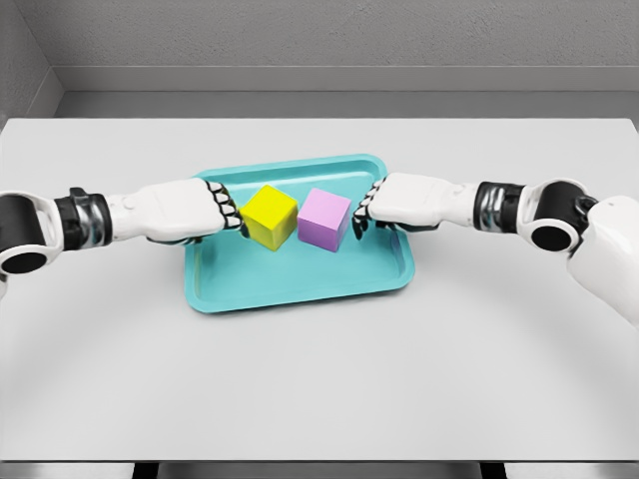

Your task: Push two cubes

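Note:
A yellow cube (271,216) and a lilac cube (324,219) sit side by side, almost touching, inside a teal tray (300,279) at the table's middle. My left hand (231,210) reaches over the tray's left rim, its curled fingertips against the yellow cube's left face. From the right, my right hand (364,213) holds its curled fingertips just short of the lilac cube's right face. Neither hand grasps a cube.
The tray lies on a wide light-grey table (319,399) with a grey wall behind. The tray's raised rim surrounds both cubes.

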`<state>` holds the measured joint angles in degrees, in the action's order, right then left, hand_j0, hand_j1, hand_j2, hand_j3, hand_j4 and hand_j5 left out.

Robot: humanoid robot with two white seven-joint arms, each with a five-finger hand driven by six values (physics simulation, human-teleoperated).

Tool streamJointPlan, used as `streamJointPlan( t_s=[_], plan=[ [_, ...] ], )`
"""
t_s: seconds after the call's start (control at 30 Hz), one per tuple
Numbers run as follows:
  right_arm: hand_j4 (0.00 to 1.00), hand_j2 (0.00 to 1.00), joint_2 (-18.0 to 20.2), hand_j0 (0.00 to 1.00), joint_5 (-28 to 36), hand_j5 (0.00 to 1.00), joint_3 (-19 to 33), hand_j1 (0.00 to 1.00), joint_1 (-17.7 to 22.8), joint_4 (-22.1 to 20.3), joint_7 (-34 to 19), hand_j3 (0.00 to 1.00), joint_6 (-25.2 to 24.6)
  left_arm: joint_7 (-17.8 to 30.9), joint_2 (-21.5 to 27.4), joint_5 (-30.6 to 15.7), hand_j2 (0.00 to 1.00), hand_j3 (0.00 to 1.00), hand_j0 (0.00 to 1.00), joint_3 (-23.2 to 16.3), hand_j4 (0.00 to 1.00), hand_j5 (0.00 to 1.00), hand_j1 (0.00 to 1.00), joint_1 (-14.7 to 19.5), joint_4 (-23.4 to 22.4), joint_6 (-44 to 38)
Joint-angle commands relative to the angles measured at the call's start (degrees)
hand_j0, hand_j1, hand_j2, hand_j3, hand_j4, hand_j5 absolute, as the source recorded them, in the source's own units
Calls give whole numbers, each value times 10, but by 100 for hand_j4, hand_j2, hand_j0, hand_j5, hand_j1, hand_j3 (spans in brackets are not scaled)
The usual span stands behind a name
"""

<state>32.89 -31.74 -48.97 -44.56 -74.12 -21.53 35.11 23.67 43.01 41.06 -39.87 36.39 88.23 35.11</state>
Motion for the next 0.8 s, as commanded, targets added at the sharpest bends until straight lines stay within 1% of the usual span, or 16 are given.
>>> streamJointPlan(
  t_s=[0.0, 0.1, 0.27, 0.37, 0.57, 0.67, 0.7, 0.73, 0.77],
  plan=[
    [51, 51, -9, 51, 2, 51, 1, 51, 0, 2, 0, 51, -1, 0, 7, -4, 75, 75, 75, 1, 75, 75, 75, -1, 0, -1],
    [51, 51, -22, 51, 1, 51, -2, 51, -1, 22, 0, 51, -1, 0, 6, -9, 74, 74, 74, 1, 74, 74, 74, -2, 4, -1],
    [51, 51, -29, 51, 1, 51, -3, 51, -1, 21, 0, 51, -1, 0, 7, -10, 75, 75, 75, 2, 75, 75, 75, -1, 1, -1],
    [51, 51, -33, 51, 0, 51, -3, 51, -1, 22, 0, 51, -1, 0, 27, -22, 75, 75, 75, 6, 75, 75, 75, 0, 1, -1],
    [51, 51, -42, 51, -3, 51, -5, 51, -4, 21, -1, 51, -1, 0, 36, -31, 75, 75, 75, 10, 75, 75, 75, 2, 0, -1],
    [51, 51, -42, 51, -3, 51, -5, 51, -3, 22, -4, 51, -1, -1, 37, -31, 75, 75, 75, 11, 75, 75, 75, 3, -1, -1],
    [51, 51, -35, 51, -4, 51, -5, 51, -2, 23, -4, 51, -1, -1, 45, -39, 75, 75, 75, 12, 75, 75, 75, 2, -1, -1],
    [51, 51, -20, 51, -3, 51, -4, 51, -2, 23, -4, 51, -1, -1, 52, -41, 76, 76, 76, 12, 76, 76, 76, 3, -1, -1],
    [51, 51, -11, 51, -3, 51, -2, 51, -3, 23, -4, 51, -1, -1, 57, -41, 76, 76, 76, 19, 76, 76, 76, 0, -1, -1]
  ],
)
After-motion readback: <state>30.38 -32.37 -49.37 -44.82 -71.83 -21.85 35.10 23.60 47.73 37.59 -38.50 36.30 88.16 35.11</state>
